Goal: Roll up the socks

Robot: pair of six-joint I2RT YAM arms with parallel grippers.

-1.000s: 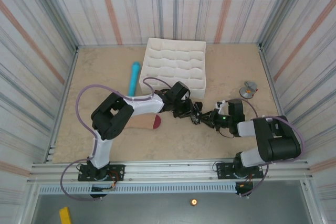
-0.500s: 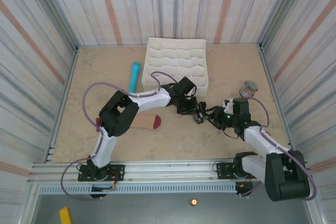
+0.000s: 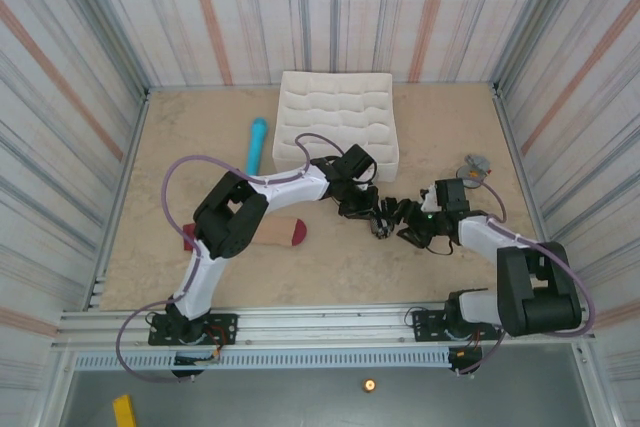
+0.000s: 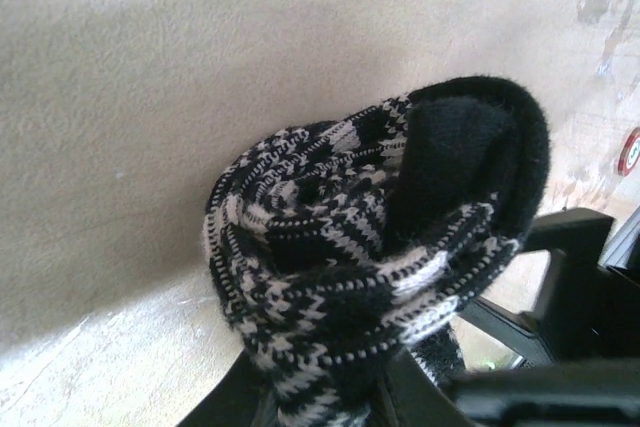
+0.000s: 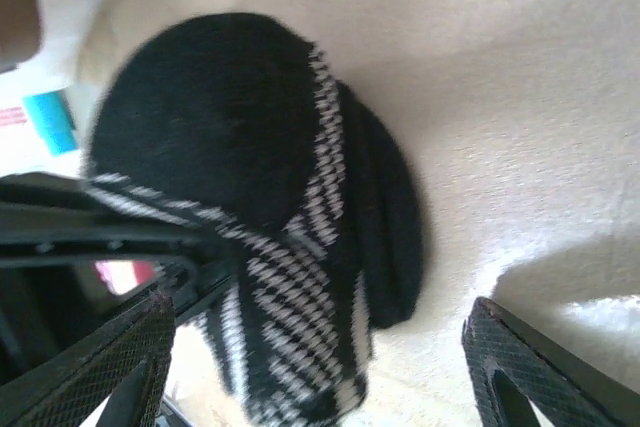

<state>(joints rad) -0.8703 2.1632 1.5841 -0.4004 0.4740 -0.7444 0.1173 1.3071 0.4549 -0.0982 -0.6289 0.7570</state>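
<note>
A black sock with white patterning [image 4: 380, 257] is bunched into a loose roll just above the table's middle [image 3: 386, 213]. My left gripper [image 3: 373, 217] is shut on its lower end, and its fingers close round the fabric at the bottom of the left wrist view [image 4: 330, 402]. My right gripper [image 3: 407, 226] stands open right beside it. The roll [image 5: 260, 197] lies between its wide-apart fingers [image 5: 540, 367] without being pinched. The beige sock [image 3: 272, 234] with a maroon toe lies flat to the left, partly under the left arm.
A white compartment tray [image 3: 338, 127] stands at the back centre, close behind the left wrist. A light-blue cylinder [image 3: 256, 147] lies to its left. A small grey object [image 3: 474, 171] sits at the right. Striped walls enclose the table.
My right gripper has opened and let go of the black sock, and its arm has swung. The left gripper has tightened on the sock and shifted slightly right.
</note>
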